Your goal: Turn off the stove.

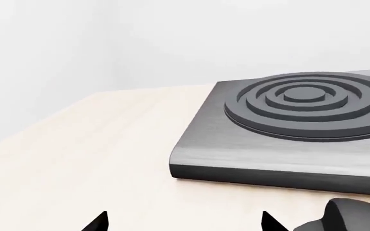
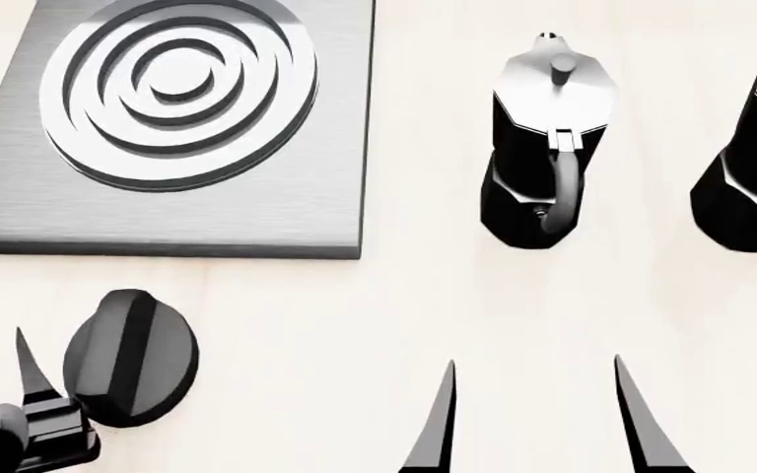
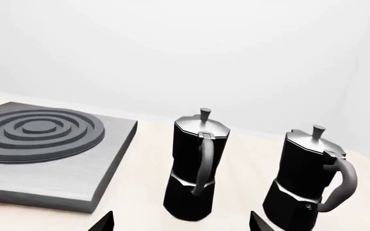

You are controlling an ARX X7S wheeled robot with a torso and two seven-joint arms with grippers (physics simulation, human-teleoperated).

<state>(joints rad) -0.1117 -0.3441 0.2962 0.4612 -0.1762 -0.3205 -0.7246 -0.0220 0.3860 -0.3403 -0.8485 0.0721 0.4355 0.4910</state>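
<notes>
Beside knob [image 2: 130,358], left pincer [image 2: 31,394] spread, empty; right pincer [image 2: 536,419] spread, empty, near stove [image 2: 169,128].

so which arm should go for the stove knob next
Left. The left gripper sits right beside the knob, in front of the stove. The right gripper hangs open further off, nearer the two moka pots.

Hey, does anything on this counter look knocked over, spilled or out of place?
Nothing stands out. The stove lies flat, both coffee pots stand upright, and the knob sits in front of the stove. No spills.
</notes>
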